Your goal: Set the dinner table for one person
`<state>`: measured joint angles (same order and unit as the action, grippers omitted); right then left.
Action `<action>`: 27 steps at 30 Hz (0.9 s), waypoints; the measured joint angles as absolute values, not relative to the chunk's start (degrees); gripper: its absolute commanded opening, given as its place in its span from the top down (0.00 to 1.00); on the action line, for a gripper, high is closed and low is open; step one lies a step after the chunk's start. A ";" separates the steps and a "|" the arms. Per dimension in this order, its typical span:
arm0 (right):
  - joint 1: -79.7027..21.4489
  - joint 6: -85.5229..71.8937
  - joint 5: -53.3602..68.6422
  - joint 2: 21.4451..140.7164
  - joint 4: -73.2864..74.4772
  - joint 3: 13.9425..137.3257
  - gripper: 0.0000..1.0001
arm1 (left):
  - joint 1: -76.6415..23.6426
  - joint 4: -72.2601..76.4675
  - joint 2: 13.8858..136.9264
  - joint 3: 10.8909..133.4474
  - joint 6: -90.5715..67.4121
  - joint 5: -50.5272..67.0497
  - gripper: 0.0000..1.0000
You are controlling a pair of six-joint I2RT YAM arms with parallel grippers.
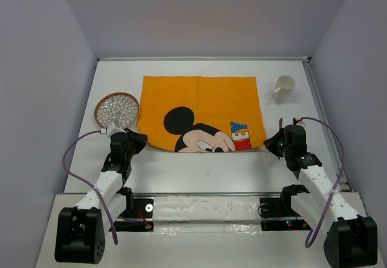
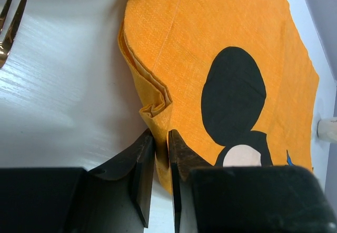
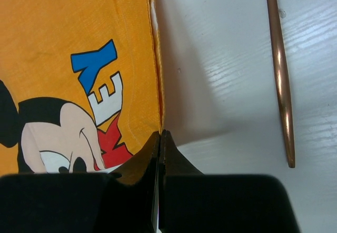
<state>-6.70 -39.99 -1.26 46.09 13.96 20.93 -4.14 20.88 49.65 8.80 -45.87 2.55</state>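
The left gripper [image 2: 160,162] stands slightly parted, with the folded near edge of the orange placemat [image 2: 210,43] in the gap. The right gripper [image 3: 159,138] is pinched tight on its near right corner. The white counter [image 1: 242,171] spreads beneath both.

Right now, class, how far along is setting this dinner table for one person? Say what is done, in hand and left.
Done: the orange placemat lies spread on the dinner table. In hand: the right end effector is shut on its near right corner; the left end effector, jaws slightly apart, straddles the near left edge. Left: plate, mug and fork sit off the mat.
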 measured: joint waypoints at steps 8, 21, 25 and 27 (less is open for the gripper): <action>-6.70 -42.63 -1.17 40.86 17.63 20.60 1.00 | -4.14 19.35 48.84 8.80 -45.69 2.50 0.65; -6.70 -42.11 -1.23 38.85 21.54 21.89 0.00 | -4.16 10.07 40.29 13.93 -44.53 1.80 0.01; -6.70 -40.64 -1.13 37.08 23.14 26.37 0.00 | -4.16 5.82 35.86 23.86 -42.44 0.30 0.01; -6.70 -39.99 -0.71 36.91 23.16 29.17 0.00 | -4.16 4.73 34.41 28.64 -41.10 -0.47 0.01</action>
<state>-6.70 -39.99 -0.71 36.91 23.16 29.17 -4.16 4.73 34.41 28.64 -41.10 -0.47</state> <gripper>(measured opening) 0.994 0.989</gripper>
